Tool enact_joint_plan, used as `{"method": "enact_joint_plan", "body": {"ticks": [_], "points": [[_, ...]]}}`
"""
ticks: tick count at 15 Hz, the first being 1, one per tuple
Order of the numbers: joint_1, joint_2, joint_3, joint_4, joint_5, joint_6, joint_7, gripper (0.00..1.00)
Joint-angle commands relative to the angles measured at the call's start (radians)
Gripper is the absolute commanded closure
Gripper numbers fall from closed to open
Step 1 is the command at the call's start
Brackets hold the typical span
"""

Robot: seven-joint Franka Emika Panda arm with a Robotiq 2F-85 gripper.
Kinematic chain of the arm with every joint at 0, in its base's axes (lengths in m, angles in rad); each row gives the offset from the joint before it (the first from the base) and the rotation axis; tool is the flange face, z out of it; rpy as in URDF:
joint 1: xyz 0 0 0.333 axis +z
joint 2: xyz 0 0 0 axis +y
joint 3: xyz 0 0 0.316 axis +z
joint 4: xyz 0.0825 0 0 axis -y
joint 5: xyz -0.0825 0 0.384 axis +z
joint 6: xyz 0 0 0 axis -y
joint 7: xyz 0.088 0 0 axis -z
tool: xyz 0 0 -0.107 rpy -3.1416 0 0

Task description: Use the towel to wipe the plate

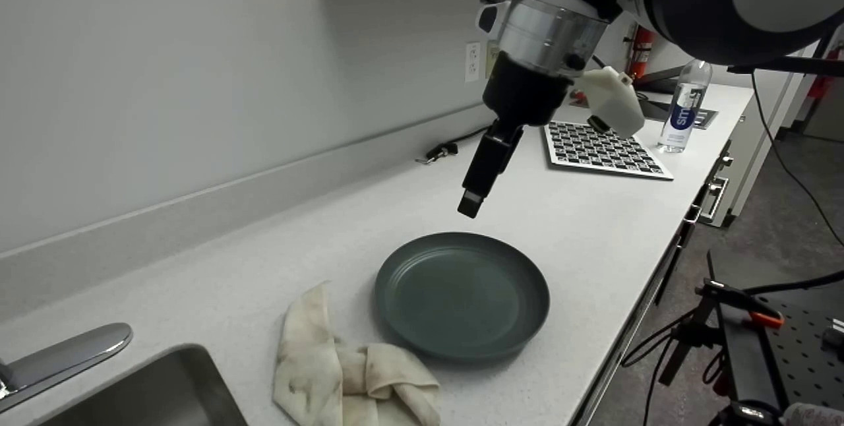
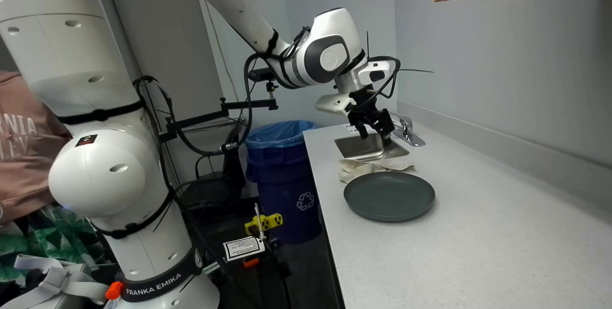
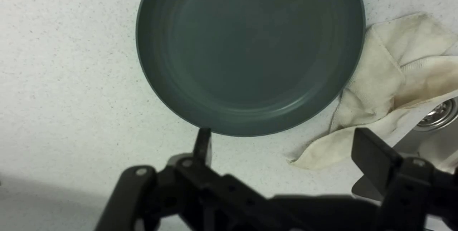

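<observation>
Towel [image 1: 354,370] | cream, brown-stained, rumpled in folds | beside dark-green plate [image 1: 461,294] | claw [image 3: 282,145]: jaws spread wide

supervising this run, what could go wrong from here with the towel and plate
The towel lies beside the plate, so the open gripper might bump the plate while grasping. The plate sits near the counter's edge, so a hard push could tip it off. A loosely held towel could fall into the nearby sink.

Glare arcs inside the plate [image 3: 250,52] (soft shadow touches the counter [image 3: 78,91]); the end effector [image 3: 282,147] seems blurred.
</observation>
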Motion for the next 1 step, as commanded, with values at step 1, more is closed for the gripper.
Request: {"method": "enact_joint_plan", "body": {"ticks": [1], "points": [[-0.014,-0.001,0.014,0.000,0.004,-0.002,-0.005,0.00]]}}
